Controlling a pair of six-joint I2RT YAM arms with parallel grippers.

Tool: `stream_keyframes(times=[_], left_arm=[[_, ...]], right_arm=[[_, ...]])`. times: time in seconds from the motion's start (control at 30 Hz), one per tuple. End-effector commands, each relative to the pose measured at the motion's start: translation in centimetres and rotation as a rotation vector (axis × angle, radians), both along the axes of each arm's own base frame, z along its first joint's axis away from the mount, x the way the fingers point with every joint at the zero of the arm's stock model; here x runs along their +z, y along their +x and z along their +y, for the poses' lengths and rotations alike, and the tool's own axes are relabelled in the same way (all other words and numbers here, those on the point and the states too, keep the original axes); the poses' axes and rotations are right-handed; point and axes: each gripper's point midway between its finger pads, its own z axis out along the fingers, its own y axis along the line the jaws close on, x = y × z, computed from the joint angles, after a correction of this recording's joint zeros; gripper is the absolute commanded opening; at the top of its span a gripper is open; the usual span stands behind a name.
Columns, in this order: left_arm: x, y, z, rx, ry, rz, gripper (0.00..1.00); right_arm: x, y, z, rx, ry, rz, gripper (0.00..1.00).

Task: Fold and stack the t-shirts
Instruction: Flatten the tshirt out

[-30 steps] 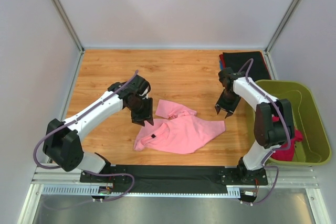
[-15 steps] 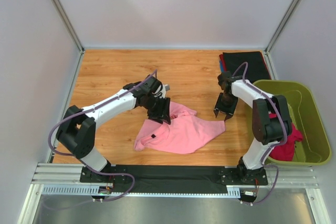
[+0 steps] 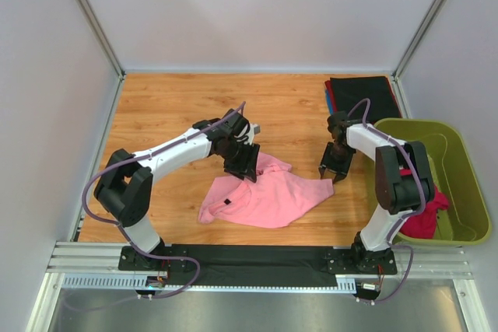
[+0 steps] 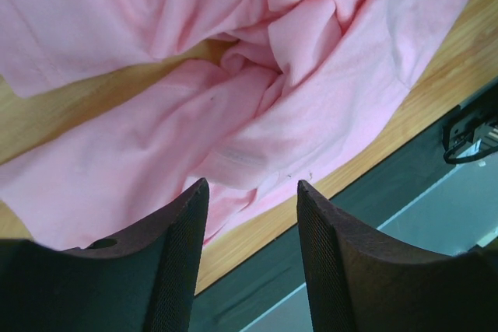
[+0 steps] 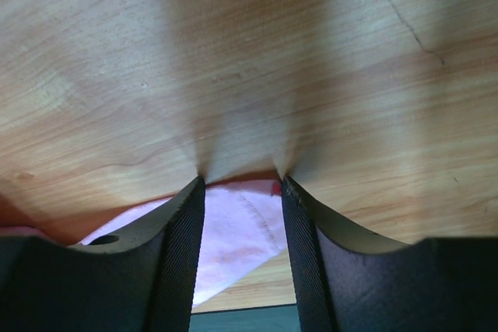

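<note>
Top external view: light pink t-shirt [image 3: 268,196] lying crumpled on the wooden table [image 3: 171,106], near the middle. Left gripper [image 3: 243,167] over its far left part, jaws parted, gripping nothing. Right gripper [image 3: 333,172] at the shirt's right tip, fingertips down on the wood, jaws apart astride a corner of pink cloth, not closed on it. Dark folded t-shirts [image 3: 362,91] at far right; magenta-red t-shirt [image 3: 424,219] inside the green tub [image 3: 459,153].

Pink tee [image 3: 268,196] crumpled at ctr; folded black tees [image 3: 362,91] stacked far right.
</note>
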Motion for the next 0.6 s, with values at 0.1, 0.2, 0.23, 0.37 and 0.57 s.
stream_keyframes(times=[0.1, 0.2, 0.23, 0.37, 0.57], left_arm=[[1.4, 2.1, 0.0, -0.008, 0.024, -0.099, 0.57], [0.5, 1.8, -0.5, -0.022, 0.022, -0.049, 0.58], [0.2, 1.8, -0.2, -0.008, 0.052, -0.038, 0.56], [3.8, 2.9, -0.4, 0.061, 0.01, -0.109, 0.57], [11.1, 6.4, -1.6, 0.053, -0.102, -0.285, 0.58]], right_arm=[[-0.1, 2.1, 1.2, 0.052, 0.085, -0.1, 0.29], [0.8, 2.7, 1.3, 0.074, 0.09, -0.14, 0.0], [2.0, 3.2, 1.4, 0.082, 0.098, -0.178, 0.0], [7.3, 4.8, 4.4, 0.164, 0.22, -0.333, 0.0], [14.8, 4.9, 12.1, 0.393, 0.396, -0.524, 0.0]])
